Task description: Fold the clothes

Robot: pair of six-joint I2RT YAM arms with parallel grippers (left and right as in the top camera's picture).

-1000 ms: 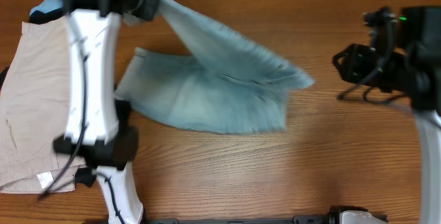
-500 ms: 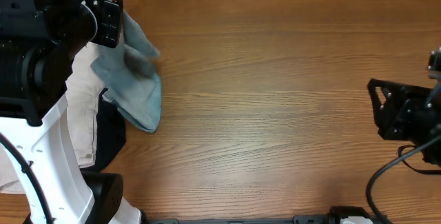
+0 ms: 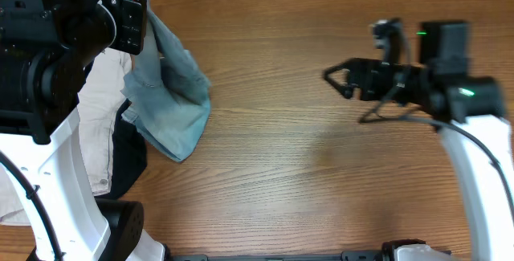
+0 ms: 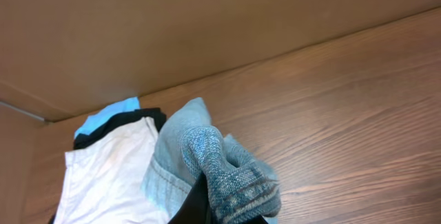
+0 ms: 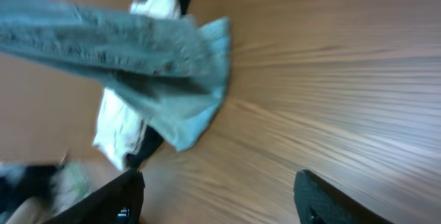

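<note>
I see the wooden desk (image 3: 321,197) with a beige garment (image 3: 100,124) at its far left. The light blue denim shorts (image 3: 173,104) droop bunched just beside it, above a black garment (image 3: 128,152). The left gripper (image 4: 207,210) is pinching the denim. The right gripper (image 3: 336,80) hovers well apart, spread and holding nothing.

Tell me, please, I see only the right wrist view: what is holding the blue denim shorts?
Observer: The left gripper is shut on a bunched part of the denim shorts.
Operator: What is the pale thing near them?
Observer: Overhead, beige shorts lie on a black garment, at the left side of the table.
Operator: Where is my gripper?
Observer: Overhead, the right gripper is open over the table's right half, pointing toward the shorts.
</note>
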